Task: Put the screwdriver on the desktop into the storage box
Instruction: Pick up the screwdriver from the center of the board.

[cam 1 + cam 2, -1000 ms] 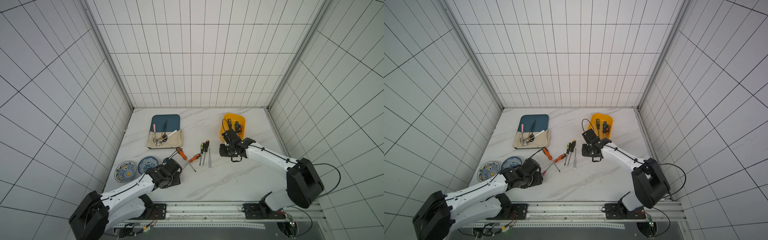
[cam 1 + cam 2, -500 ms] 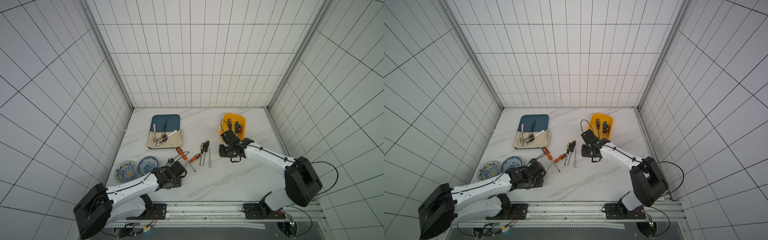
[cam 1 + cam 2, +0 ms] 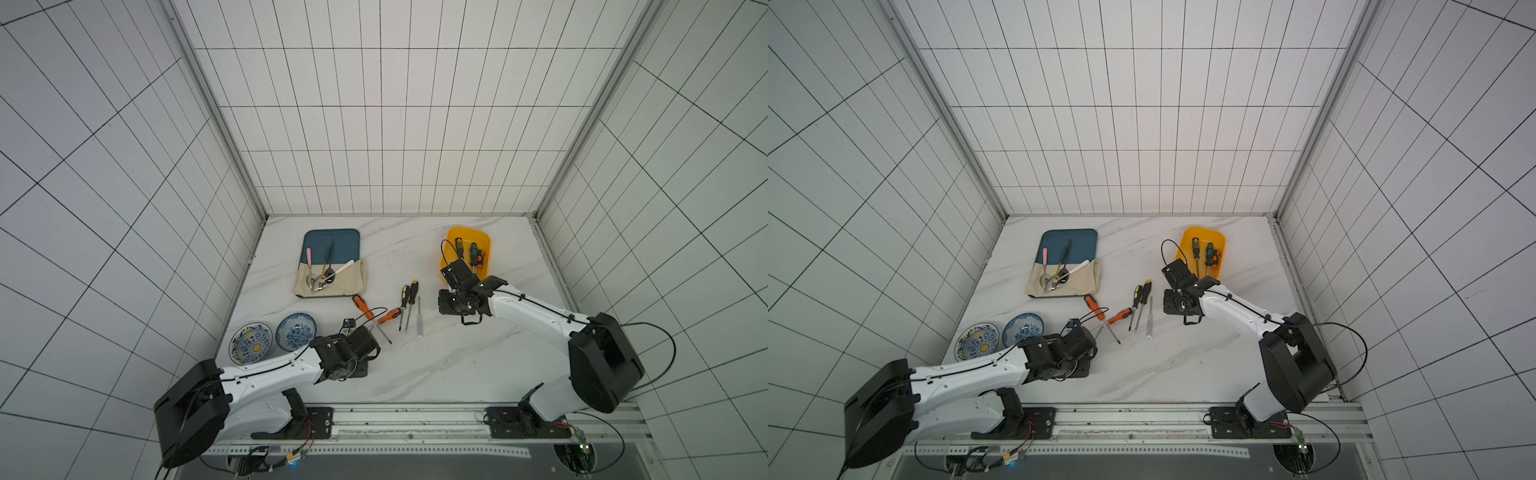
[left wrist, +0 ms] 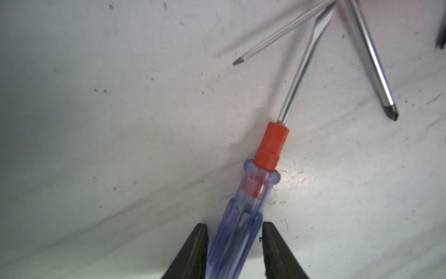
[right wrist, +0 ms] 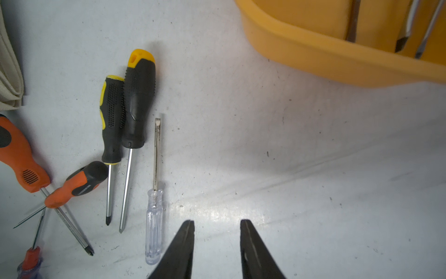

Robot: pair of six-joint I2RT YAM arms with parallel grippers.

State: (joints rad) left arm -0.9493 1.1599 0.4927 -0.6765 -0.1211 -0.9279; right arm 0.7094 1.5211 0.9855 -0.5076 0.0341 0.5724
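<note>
Your left gripper (image 4: pixel 234 224) straddled the blue screwdriver (image 4: pixel 271 147) lying on the desktop (image 3: pixel 457 365), fingers close against its handle; whether they pinched it, you could not tell. Your right gripper (image 5: pixel 217 221) hung spread and empty near the box (image 5: pixel 313 55).

I see the yellow storage box (image 3: pixel 1222 243) at the back of the white counter (image 3: pixel 1204 361), with a few tools inside. Orange screwdrivers (image 3: pixel 1119 316) lie mid-counter, just by my left arm (image 3: pixel 976 370). My right arm (image 3: pixel 1233 311) is beside the box.
</note>
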